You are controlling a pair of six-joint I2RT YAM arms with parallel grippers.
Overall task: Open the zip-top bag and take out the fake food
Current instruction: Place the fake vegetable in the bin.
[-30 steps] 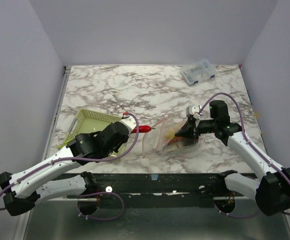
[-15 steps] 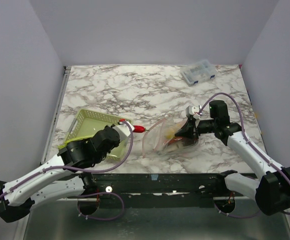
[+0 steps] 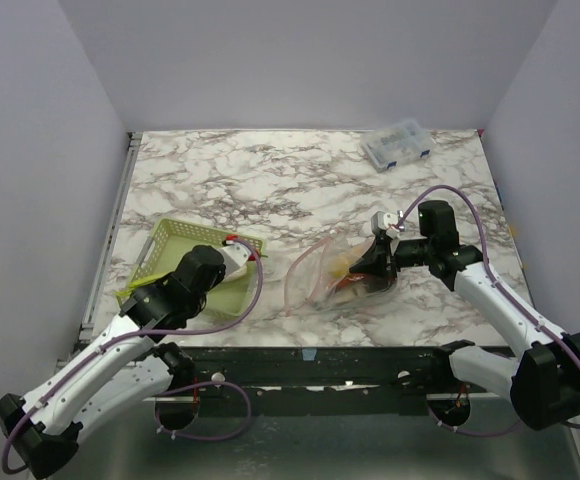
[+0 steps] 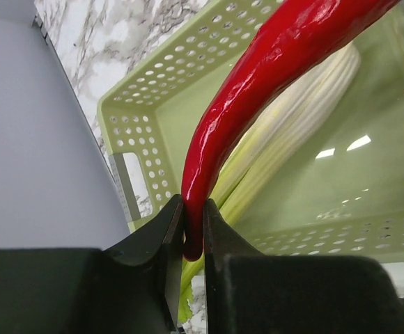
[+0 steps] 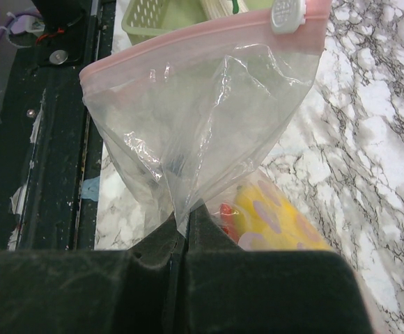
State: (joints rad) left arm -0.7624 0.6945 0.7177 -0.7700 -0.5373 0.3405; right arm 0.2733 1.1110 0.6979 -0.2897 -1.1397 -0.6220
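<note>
Right gripper (image 5: 183, 240) you had clamped fully shut on a fold of the bag (image 5: 202, 118). It sat on the marble table (image 3: 270, 180), right of centre, pink zip edge open toward the basket (image 3: 166, 240). Likely reason: pinning the film so the mouth gaped while your other arm carried items out. Basket was left of the bag, apart from it, probably the drop spot. Clear box (image 3: 397, 146) at the far edge: nothing touching it, contents too small to tell. Left gripper (image 4: 193, 233) you held narrow, pinched on the thin end of the red chili (image 4: 258, 90) above the basket, seemingly to drop it in. Pale stalk (image 4: 292, 111) lay in the basket. Yellow piece (image 5: 275, 216) and something red were inside the bag. No readable brand or writing anywhere; white slider (image 5: 288, 14) looked blank.
</note>
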